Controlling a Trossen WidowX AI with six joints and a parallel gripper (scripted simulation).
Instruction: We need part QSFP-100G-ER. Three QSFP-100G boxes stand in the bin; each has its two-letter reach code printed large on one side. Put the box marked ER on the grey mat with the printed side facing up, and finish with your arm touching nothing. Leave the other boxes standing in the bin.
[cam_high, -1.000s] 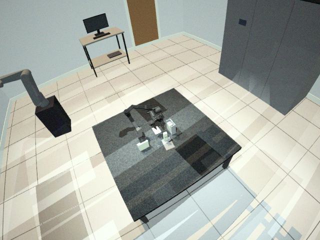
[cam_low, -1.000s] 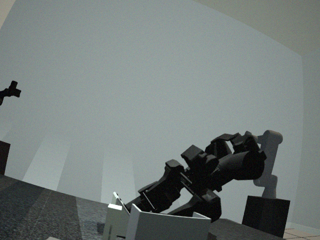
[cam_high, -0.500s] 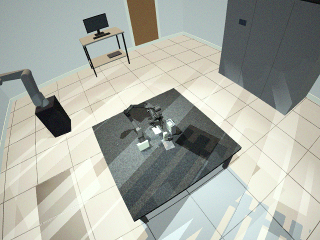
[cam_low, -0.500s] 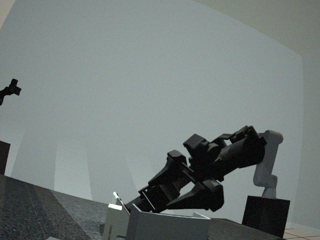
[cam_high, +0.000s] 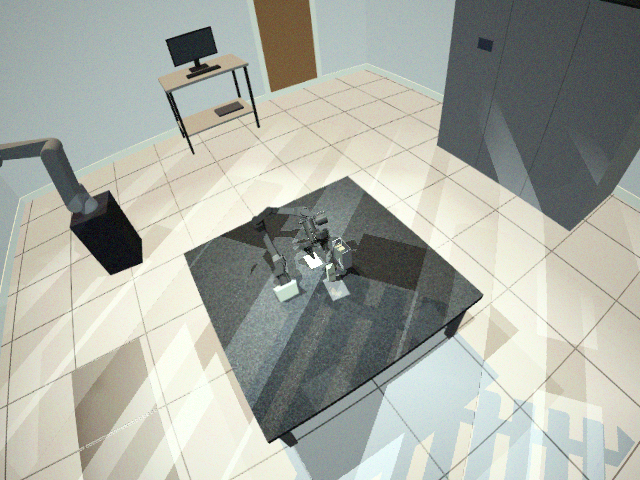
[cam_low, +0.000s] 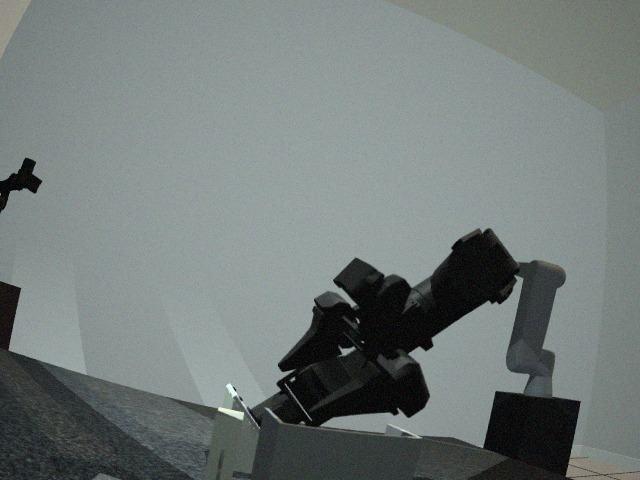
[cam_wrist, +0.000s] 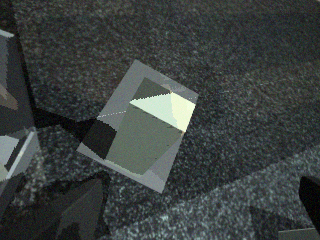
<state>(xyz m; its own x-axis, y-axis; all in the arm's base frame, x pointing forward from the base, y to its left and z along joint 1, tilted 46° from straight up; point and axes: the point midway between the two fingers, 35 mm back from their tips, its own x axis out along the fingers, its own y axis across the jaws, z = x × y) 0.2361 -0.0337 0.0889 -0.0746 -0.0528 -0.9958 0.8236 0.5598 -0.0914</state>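
A pale box (cam_high: 329, 270) (cam_low: 219, 446) (cam_wrist: 142, 137) stands upright on the grey mat (cam_high: 338, 293) (cam_wrist: 122, 95), outside the bin. No print shows on its visible faces, so its code cannot be read. The grey bin (cam_high: 346, 258) (cam_low: 341, 454) is beside the mat. Pale box tops (cam_high: 339, 248) show inside it; their number and codes cannot be made out. My gripper (cam_high: 312, 253) (cam_low: 269, 391) (cam_wrist: 199, 186) is open and empty, with its fingers wide apart. It is above the table, behind the standing box in the top view, and clear of that box.
A bright white flat piece (cam_high: 312, 260) lies below my gripper. A pale block (cam_high: 286, 290) is by the foot of my arm. A thin tilted white panel (cam_low: 240, 404) stands close to the bin and fingertips in the exterior view. Shadows and light streaks cross the dark table (cam_high: 289, 372).
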